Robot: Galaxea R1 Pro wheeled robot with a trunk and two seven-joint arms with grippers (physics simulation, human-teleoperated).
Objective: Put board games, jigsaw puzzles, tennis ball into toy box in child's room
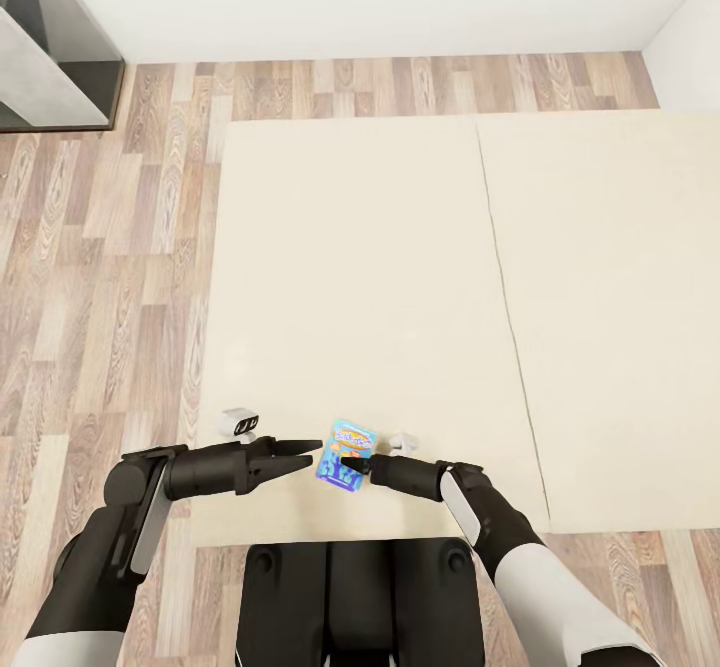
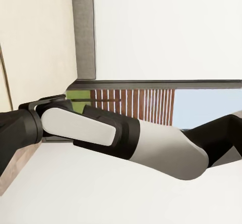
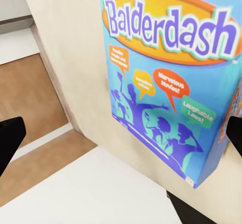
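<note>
A small blue board game [image 1: 349, 448], printed "Balderdash" [image 3: 169, 78], sits near the front edge of the bed [image 1: 380, 277], a plain cream mattress. My right gripper [image 1: 347, 466] is at the box's near end and open. In the right wrist view its dark fingertips [image 3: 10, 138] stand wide apart on either side of the box, touching nothing that I can see. My left gripper [image 1: 312, 452] hovers just left of the box with its fingers slightly parted and empty. The left wrist view looks across at my right forearm [image 2: 126, 138].
A seam [image 1: 505, 297] splits the mattress into two parts. Wood floor [image 1: 110, 247] runs along the bed's left and far sides. A dark grey shelf unit [image 1: 50, 57] stands at the far left, and white walls close the back.
</note>
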